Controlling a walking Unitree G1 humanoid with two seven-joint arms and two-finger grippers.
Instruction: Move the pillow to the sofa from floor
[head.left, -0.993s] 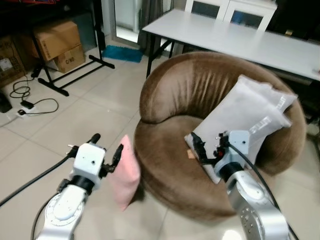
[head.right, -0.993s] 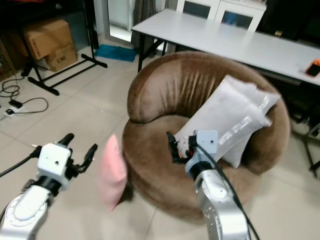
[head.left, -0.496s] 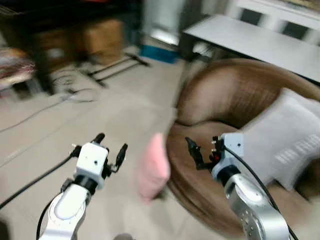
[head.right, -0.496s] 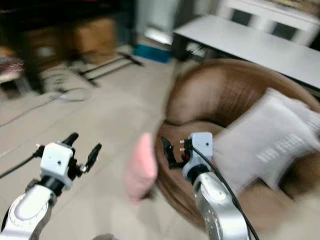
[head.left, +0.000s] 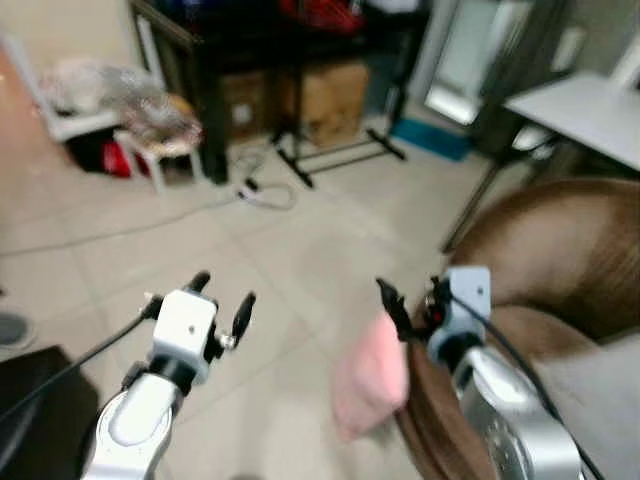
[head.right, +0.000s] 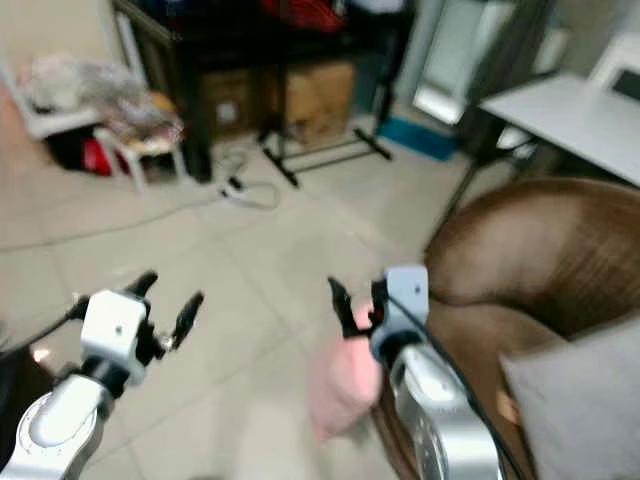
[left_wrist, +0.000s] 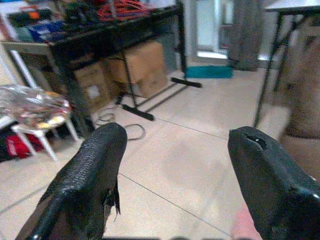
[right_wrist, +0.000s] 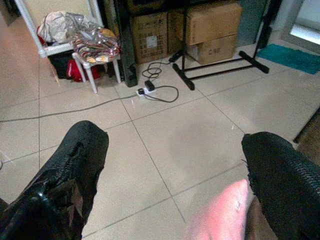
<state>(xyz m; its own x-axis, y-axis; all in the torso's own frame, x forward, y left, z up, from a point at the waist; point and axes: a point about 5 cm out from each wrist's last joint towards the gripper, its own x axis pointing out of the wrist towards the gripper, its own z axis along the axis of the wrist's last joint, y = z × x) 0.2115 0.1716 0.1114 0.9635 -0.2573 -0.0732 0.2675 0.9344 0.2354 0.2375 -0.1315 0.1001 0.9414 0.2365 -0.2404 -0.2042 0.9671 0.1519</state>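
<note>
Both sets of jaws spread wide, nothing between them. In your left eye view, blurred, the left gripper sits lower left, the right gripper centre right, and the pink pillow stands on the tiled floor against the brown sofa at right. Right eye view adds a grey cushion on the seat, lower right. Left wrist view gives you cardboard boxes under a dark rack. Right wrist view catches the pillow's pink edge at bottom, plus a power strip.

Left gripper and right gripper raised, fingers spread
</note>
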